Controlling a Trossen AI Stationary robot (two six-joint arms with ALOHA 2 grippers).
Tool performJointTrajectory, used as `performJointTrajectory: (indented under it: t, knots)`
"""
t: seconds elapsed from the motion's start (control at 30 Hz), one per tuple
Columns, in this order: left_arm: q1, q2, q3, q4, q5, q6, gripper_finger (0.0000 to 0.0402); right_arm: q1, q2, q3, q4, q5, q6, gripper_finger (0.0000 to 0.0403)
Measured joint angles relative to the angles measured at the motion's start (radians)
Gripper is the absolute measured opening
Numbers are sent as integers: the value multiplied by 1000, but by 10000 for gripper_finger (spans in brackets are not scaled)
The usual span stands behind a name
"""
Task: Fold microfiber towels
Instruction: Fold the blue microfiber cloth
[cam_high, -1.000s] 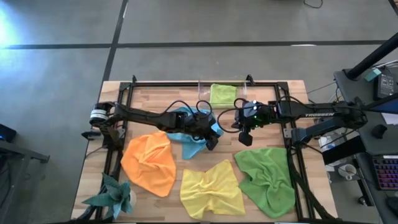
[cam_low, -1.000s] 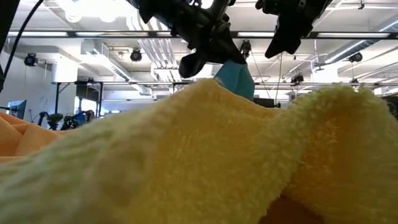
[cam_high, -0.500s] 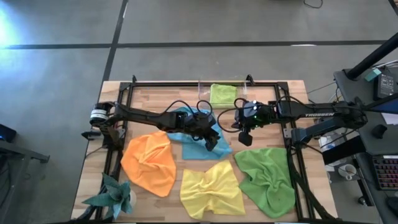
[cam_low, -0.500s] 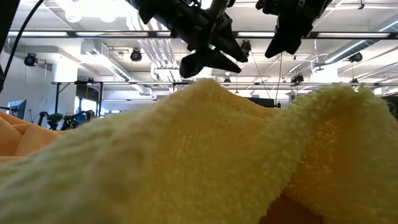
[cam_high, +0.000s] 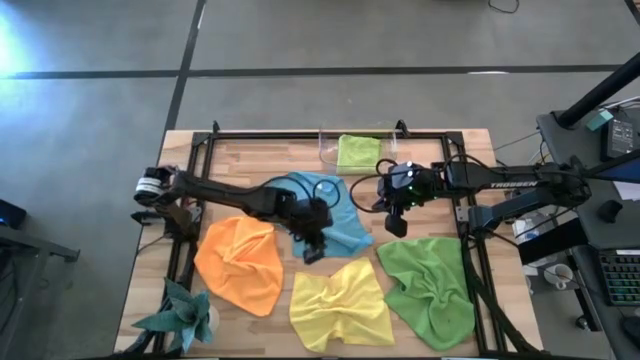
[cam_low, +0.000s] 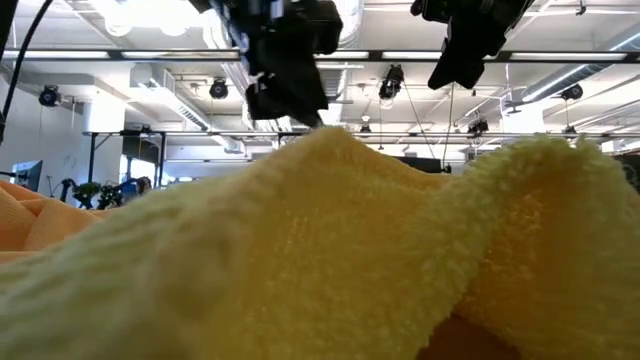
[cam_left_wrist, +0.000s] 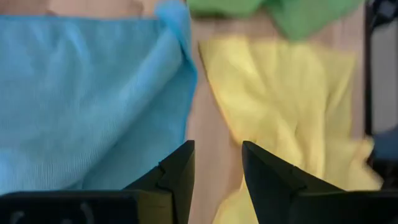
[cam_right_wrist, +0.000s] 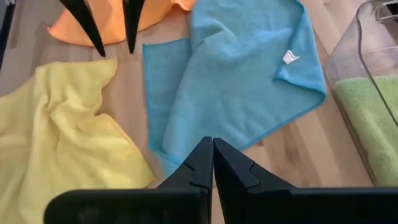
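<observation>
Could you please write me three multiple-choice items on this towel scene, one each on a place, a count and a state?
1. Where does the lime green towel lie?
A. in the clear bin at the table's far edge
B. under the yellow towel
C. on the floor

2. How many towels lie loose on the wood, outside the bin?
A. two
B. four
C. six

3. How is the left end effector?
A. shut on the blue towel
B. open, holding nothing
C. out of sight

Key: 1 A, it sits inside the clear bin; 2 B, blue, orange, yellow, darker green; 3 B, its fingers stand apart over bare wood.
</observation>
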Motion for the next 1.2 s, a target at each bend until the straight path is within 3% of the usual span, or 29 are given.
performJointTrajectory:
  t: [0.2,0.47,1.2]
  knots:
    - [-90,11,-26,-132,-98,70,118,0,4,0,3,0,-1,9]
    - [-170,12,-108,-115,-196,79,118,0,6,0,4,1,7,9]
    - [-174,141,-201,-8,-337,53,118,0,6,-5,9,1,10,9]
